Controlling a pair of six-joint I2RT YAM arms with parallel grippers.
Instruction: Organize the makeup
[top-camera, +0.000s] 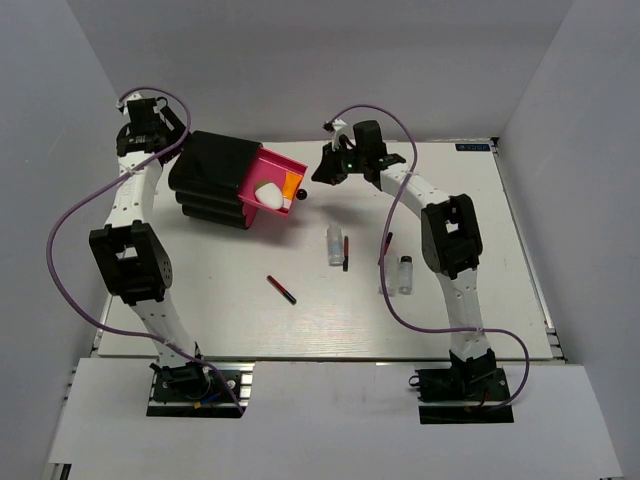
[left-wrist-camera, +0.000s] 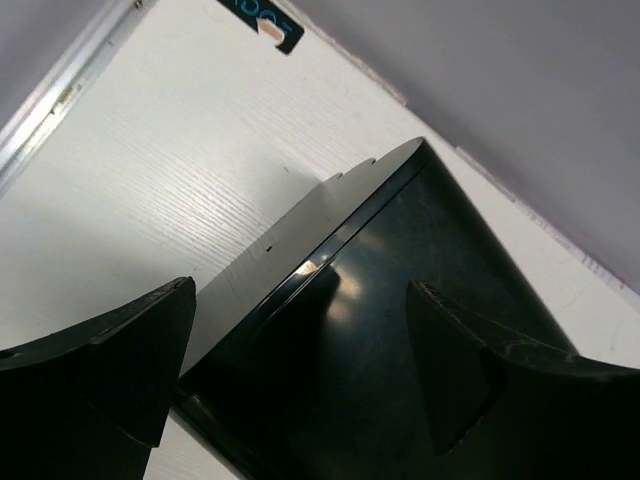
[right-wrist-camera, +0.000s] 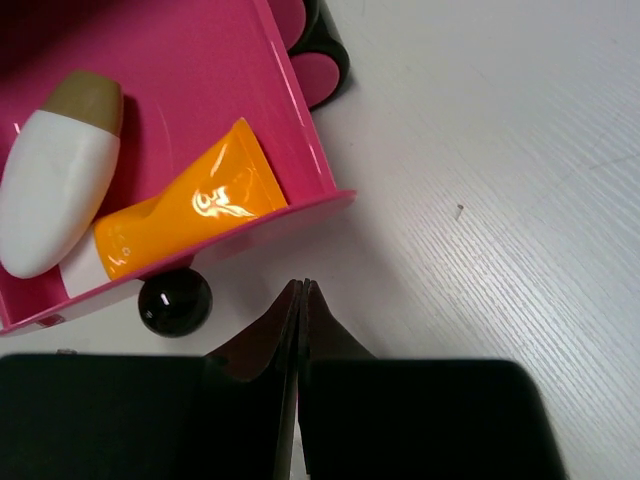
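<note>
The pink drawer (top-camera: 262, 178) of the black box (top-camera: 212, 178) is pulled out toward the right. In it lie the beige-white egg-shaped piece (right-wrist-camera: 58, 190) and the orange tube (right-wrist-camera: 190, 215). My right gripper (right-wrist-camera: 302, 287) is shut and empty, just in front of the drawer, beside its black knob (right-wrist-camera: 175, 302). My left gripper (left-wrist-camera: 300, 365) is open at the box's back left corner, one finger over the box (left-wrist-camera: 400, 290), one beside it. Three clear bottles (top-camera: 334, 243) (top-camera: 405, 272) and three dark-red sticks (top-camera: 282, 289) (top-camera: 346, 252) (top-camera: 388, 242) lie on the table.
Two more pink drawer fronts (right-wrist-camera: 318, 75) sit closed below the open one. The white table (top-camera: 470, 200) ends at grey walls behind and at both sides. Purple cables loop off both arms.
</note>
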